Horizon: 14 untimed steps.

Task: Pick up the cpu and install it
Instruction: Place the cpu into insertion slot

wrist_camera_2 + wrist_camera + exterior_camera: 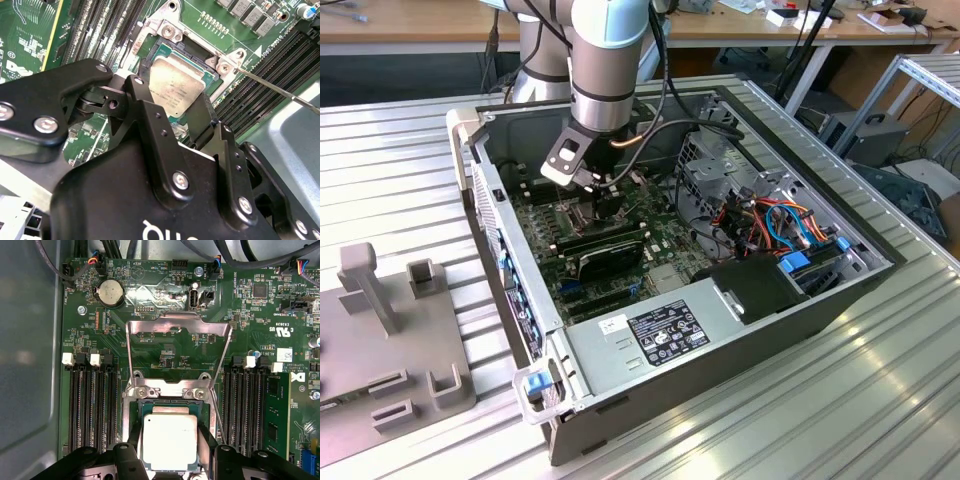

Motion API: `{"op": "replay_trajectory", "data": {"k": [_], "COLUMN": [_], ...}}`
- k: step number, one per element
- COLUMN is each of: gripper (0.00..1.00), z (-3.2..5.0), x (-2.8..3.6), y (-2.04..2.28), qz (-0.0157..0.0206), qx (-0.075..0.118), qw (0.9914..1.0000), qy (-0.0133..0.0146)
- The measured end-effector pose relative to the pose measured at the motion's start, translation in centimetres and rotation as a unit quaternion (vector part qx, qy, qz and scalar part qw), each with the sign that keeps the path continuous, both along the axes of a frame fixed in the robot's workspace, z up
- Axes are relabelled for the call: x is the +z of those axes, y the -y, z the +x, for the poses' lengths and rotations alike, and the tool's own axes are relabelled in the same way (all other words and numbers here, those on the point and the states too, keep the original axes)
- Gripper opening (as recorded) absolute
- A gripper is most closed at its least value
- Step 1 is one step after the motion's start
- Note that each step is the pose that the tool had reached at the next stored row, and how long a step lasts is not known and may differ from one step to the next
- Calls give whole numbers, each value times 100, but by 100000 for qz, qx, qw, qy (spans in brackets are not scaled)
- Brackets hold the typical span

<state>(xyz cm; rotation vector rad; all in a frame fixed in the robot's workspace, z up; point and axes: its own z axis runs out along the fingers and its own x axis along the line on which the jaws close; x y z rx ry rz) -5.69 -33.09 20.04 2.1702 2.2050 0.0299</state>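
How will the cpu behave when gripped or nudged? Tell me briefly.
The cpu looks like a thin, flat, metal-topped square, so it is probably stiff and light. Its smooth, shiny top suggests it could slip if held loosely by the edges. Flat as it is, it shouldn't roll; its underside is hidden, so treat it as fragile.

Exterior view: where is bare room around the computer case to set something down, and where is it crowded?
The ribbed table is bare behind the grey fixture, to the exterior view's left of the case, and again in the near corner on the exterior view's right. Inside the case it is crowded: the hand holding the cpu, cables and the power supply.
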Motion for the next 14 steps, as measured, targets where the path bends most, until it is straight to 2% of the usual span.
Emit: {"op": "replay_trajectory", "data": {"k": [3,4,10,14], "gripper": [55,62,62,62], "z": [0,0,0,0], "x": [2,1,3,78], "y": [1,0,-1,-1], "qz": [-15,-9,-3,-55], "qx": [1,0,-1,0], "qw": [100000,100000,100000,100000], "qy": [-7,-6,-3,-4]}}
